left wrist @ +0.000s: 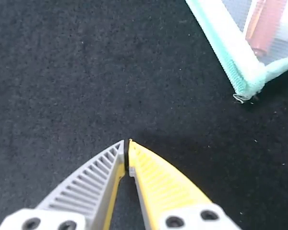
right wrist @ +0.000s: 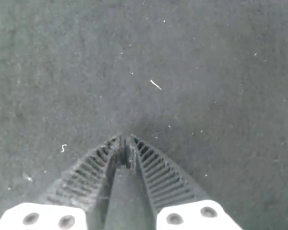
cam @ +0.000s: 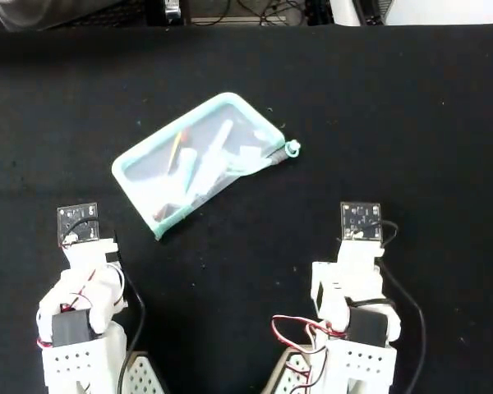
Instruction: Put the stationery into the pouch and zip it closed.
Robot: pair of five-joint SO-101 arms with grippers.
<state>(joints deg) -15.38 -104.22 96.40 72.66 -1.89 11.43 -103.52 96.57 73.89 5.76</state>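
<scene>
both ribbed tips pressed together: left gripper (left wrist: 126, 143), right gripper (right wrist: 125, 140); translucent mint-edged pouch (cam: 204, 164) on fuzzy black cloth (cam: 394, 107).

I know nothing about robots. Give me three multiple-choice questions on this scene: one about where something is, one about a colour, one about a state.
1. Where is the pouch?
A) lifted in a gripper
B) flat on the table, untouched
C) hanging off the table's edge

2. What colour is the pouch's edging?
A) red
B) mint green
C) yellow

3. How are the left gripper and the right gripper?
A) both wide open
B) one clamped on a pen
C) both shut, holding nothing

Answers: 1 B, the high view shows it lying on the table with nothing touching it. 2 B, the left wrist view shows the mint green rim. 3 C, each wrist view shows the fingertips together with nothing between them.
</scene>
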